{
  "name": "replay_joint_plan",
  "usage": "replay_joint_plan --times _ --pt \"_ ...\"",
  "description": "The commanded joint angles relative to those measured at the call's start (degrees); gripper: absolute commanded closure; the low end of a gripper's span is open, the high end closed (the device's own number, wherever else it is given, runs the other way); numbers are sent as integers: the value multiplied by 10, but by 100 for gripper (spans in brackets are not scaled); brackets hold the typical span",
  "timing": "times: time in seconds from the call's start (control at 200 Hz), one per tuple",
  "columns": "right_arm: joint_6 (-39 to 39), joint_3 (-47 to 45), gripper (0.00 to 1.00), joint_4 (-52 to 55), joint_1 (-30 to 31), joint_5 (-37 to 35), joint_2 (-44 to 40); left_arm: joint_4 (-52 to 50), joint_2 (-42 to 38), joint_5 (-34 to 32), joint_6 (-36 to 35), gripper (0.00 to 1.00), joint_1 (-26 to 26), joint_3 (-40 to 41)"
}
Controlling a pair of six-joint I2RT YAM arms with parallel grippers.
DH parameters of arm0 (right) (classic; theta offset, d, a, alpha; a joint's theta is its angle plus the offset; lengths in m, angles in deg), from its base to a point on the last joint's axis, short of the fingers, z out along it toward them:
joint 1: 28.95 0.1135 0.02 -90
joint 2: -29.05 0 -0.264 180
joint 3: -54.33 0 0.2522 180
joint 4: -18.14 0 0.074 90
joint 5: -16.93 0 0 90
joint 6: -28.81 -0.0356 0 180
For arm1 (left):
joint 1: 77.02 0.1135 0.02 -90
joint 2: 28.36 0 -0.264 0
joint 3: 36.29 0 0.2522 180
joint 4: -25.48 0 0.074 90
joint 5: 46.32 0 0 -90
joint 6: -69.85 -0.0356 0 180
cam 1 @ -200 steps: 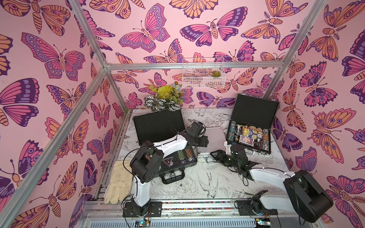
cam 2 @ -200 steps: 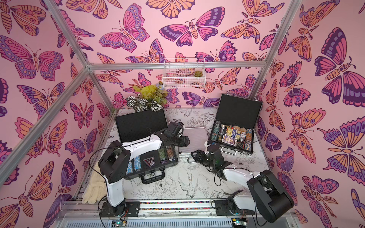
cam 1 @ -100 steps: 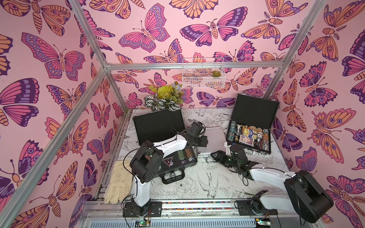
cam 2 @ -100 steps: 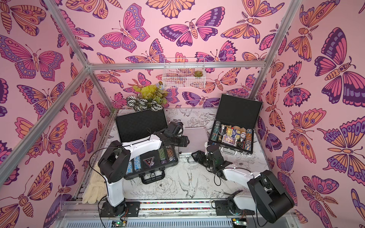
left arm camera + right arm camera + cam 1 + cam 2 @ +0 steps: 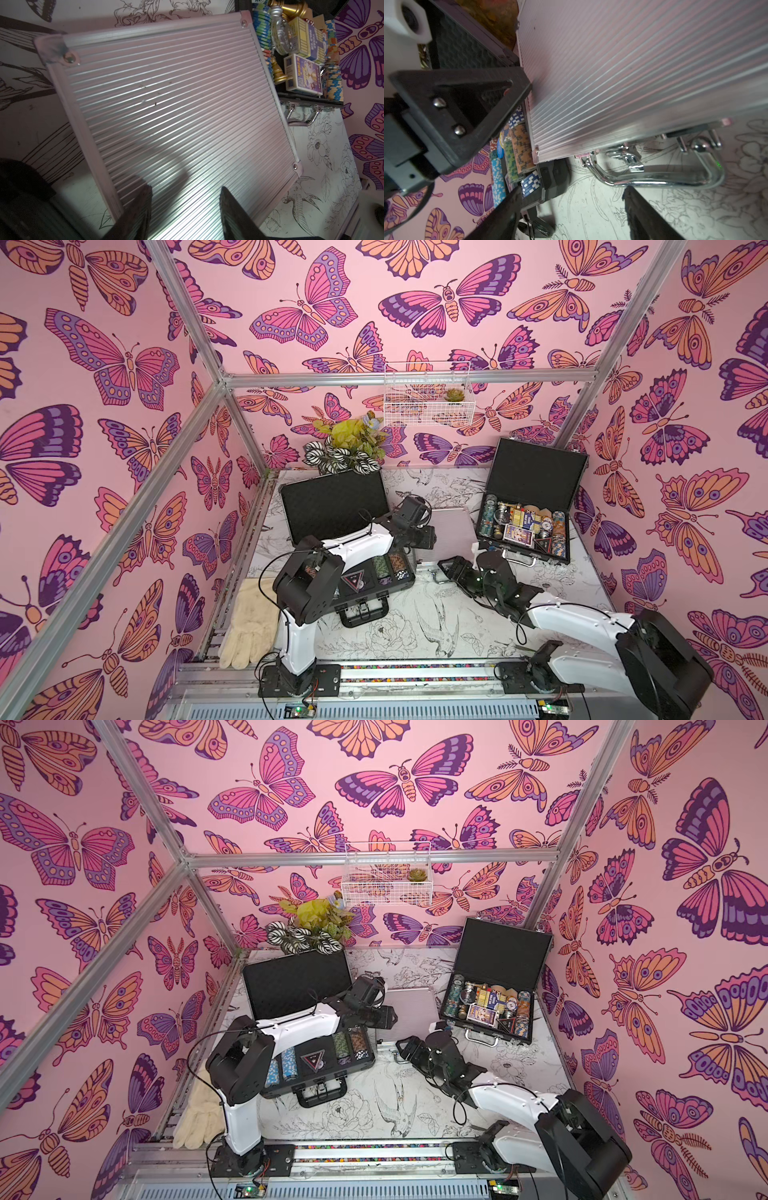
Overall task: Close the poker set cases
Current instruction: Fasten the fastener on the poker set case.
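1. The small silver aluminium case (image 5: 451,531) lies shut on the surface (image 5: 415,626). Its ribbed lid faces up and its chrome handle (image 5: 654,178) points toward the robot.
2. Just left of the silver case, the large dark-grey case (image 5: 332,506) stands open with its lid raised. Its tray holds rows of chips and a triangular emblem (image 5: 352,581), on which no lettering can be read.
3. Just right of the silver case, the flat black silver-trimmed case (image 5: 536,472) is open too. It holds chips, gold and silver pieces, a yellow-and-blue box (image 5: 307,41) and a purple card box (image 5: 303,75).
4. The purple box carries a QR-style square. The lettering on both boxes is sideways and too small to read with certainty.
5. The left gripper (image 5: 185,207) hangs over the silver case's lid, fingers moderately apart with nothing between them. Contact with the lid cannot be told.
6. The right gripper (image 5: 571,207) sits low on the silver case's handle side, fingers wide and empty, the handle just beyond their tips.
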Motion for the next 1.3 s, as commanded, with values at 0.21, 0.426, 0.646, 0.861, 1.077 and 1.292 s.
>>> replay_joint_plan --times 0.21,0.426,0.646,0.861,1.077,1.292 --pt "-157 4 19 63 15 -136 -20 -83 31 -2 10 45 11 59" --pt "-193 33 15 79 16 -133 7 -77 28 2 12 45 16 68" --pt "-204 50 0 68 28 -134 33 -48 11 31 33 45 25 88" --pt "-223 66 1 42 36 -136 66 -40 9 34 36 45 25 97" --pt "-238 83 1 41 39 -144 86 -27 2 30 40 45 24 122" --pt "-251 82 1 16 39 -146 111 -17 -4 33 43 45 24 136"
